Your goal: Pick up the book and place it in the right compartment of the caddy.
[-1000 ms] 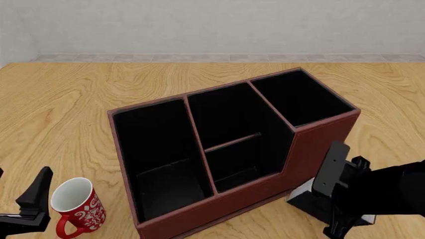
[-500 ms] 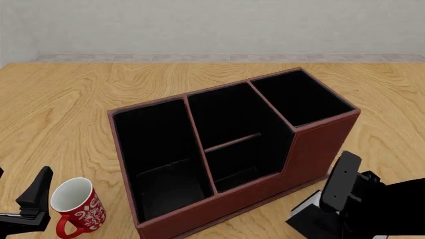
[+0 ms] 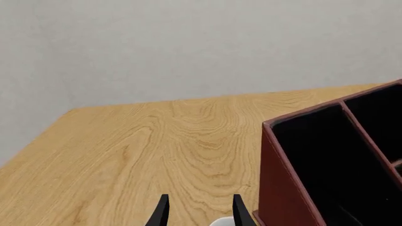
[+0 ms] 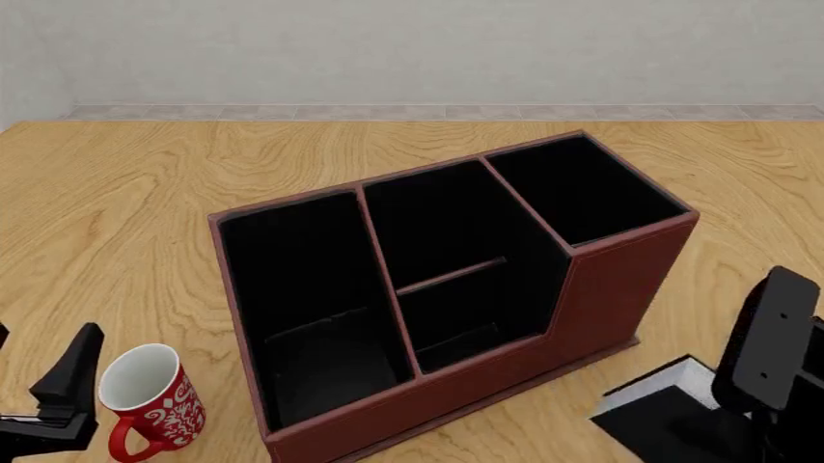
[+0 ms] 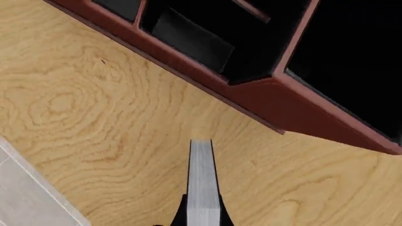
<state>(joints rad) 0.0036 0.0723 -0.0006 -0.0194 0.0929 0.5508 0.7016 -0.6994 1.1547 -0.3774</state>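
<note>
The dark red-brown caddy (image 4: 605,280) stands mid-table, its right compartment (image 4: 586,193) black inside and with the tallest walls. My right gripper (image 4: 754,386) is low at the right, in front of the caddy's right end, shut on the black book (image 4: 663,424). In the right wrist view the book's white page edge (image 5: 202,181) runs out from between the fingers (image 5: 180,215), above the table and short of the caddy's wall (image 5: 295,101). My left gripper (image 4: 52,395) stays open near the left front edge, nothing between its fingers (image 3: 162,213).
A red mug (image 4: 149,400) with a white inside stands beside the left gripper, left of the caddy; its rim (image 3: 221,221) shows by the left fingers. The caddy's long left section (image 4: 303,299) and divided middle section (image 4: 451,260) hold nothing visible.
My right gripper has moved to the right with the book, away from the caddy's front wall. The left arm, mug and caddy have not moved.
</note>
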